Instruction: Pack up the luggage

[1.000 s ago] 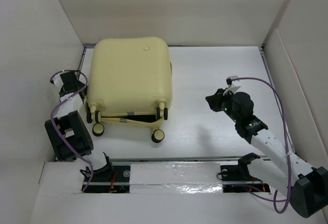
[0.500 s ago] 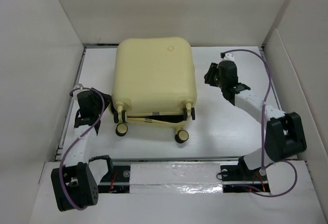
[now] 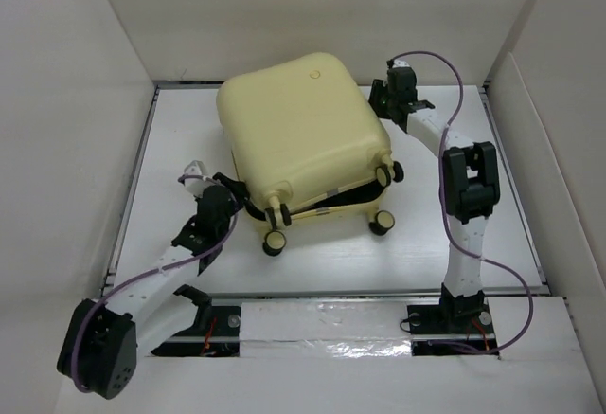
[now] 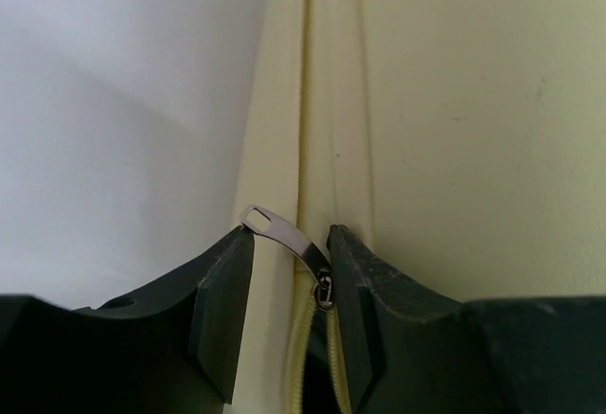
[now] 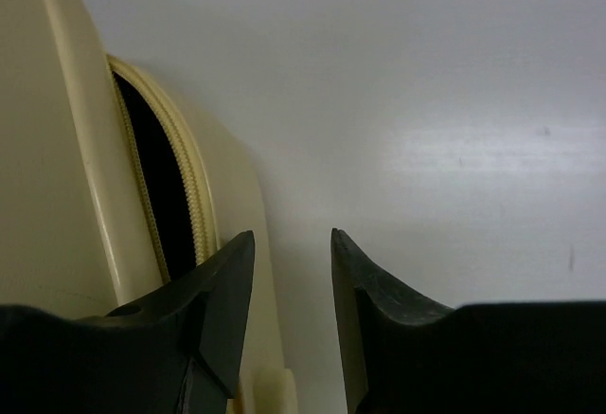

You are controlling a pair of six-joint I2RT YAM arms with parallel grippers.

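Left gripper (image 4: 291,243) is seen with its fingers (image 4: 222,291) set close together on either side of a metal zip pull (image 4: 281,232). The pull is laid slantwise across the narrow gap, one end against the left fingertip, the other hooked to the slider beside the right one. Whether it is truly clamped cannot be told. The right gripper (image 5: 293,243) is held slightly parted, with nothing between its fingers; only the luggage's edge and the table (image 3: 180,139) are seen through the gap.

The luggage (image 3: 298,130) is placed toward the far edge of the table, about midway across and turned askew, its wheeled end toward the near right corner. The left gripper is found at its near left corner, the right gripper at its far right corner.

Much is concealed. The inside is shown only as a black slit (image 5: 161,177) where the seam is left open, beside the zip teeth (image 5: 194,201); a like dark gap is seen along the wheeled end from above. Nothing within can be made out. Both grippers' fingertips are hard to distinguish from above, being covered by the wrists. In the wrist views the finger bases are cut off by the lower edge, and only a part of the shell is shown.

Counted: one luggage, one round emblem (image 3: 311,74), one zip pull, four wheels (image 3: 275,242), two arms, two grippers.
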